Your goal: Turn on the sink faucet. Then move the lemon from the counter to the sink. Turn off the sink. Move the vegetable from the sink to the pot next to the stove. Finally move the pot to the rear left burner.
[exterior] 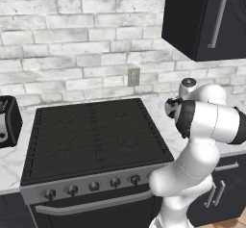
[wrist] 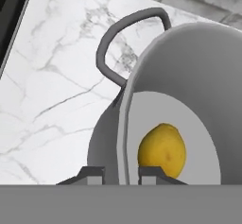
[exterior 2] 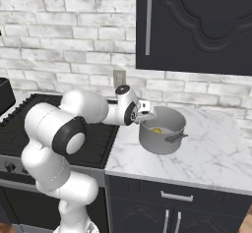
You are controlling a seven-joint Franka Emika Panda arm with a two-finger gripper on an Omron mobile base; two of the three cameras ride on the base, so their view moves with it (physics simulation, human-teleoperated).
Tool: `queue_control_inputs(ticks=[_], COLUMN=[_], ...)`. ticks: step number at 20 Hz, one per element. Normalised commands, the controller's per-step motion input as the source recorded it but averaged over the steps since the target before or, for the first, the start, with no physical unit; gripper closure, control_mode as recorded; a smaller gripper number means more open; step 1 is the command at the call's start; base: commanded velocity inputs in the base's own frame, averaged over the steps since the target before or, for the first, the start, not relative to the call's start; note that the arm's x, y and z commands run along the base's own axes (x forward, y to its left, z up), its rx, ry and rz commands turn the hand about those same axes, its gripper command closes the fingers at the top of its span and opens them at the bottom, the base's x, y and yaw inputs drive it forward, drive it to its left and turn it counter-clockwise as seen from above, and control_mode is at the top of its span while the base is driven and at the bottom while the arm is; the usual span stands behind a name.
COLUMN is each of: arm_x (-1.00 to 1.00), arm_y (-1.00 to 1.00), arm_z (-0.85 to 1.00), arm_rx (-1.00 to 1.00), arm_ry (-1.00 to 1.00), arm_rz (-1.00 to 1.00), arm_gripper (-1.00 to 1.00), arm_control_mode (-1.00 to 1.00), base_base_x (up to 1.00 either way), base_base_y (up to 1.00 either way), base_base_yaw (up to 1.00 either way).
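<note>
We saw the jaws clamped on the pot (wrist: 189, 76) rim, lemon (wrist: 163, 150) inside; we judged lifting it to the stove's (exterior: 96, 131) rear left burner came next

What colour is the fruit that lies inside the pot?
The lemon is bright yellow, on the pot's grey floor. It shows best in the hand view.

Even, bright rendered light; soft shadows, slight pixelation.
</note>
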Motion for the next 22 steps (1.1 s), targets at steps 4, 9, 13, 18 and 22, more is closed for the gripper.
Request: queue_control_inputs(ticks=[4, 9, 13, 18, 22], arm_x=[-0.30, -0.20, -0.04, 0.00, 0.00], arm_y=[0.45, 0.64, 0.77, 0.82, 0.83], arm_z=[0.40, 0.52, 0.47, 0.28, 0.21], arm_rx=[0.00, -0.01, -0.03, -0.01, 0.00], arm_ry=[-0.02, 0.00, 0.00, 0.00, 0.00], arm_rz=[0.00, 0.06, 0.14, 0.22, 0.28], arm_gripper=[1.00, 1.00, 1.00, 1.00, 1.00], arm_control_mode=[-1.00, -1.00, -1.00, -1.00, -1.00], base_base_x=[0.00, 0.00, 0.00, 0.00, 0.00], base_base_y=[0.00, 0.00, 0.00, 0.00, 0.00], base_base_yaw=[0.00, 0.00, 0.00, 0.00, 0.00])
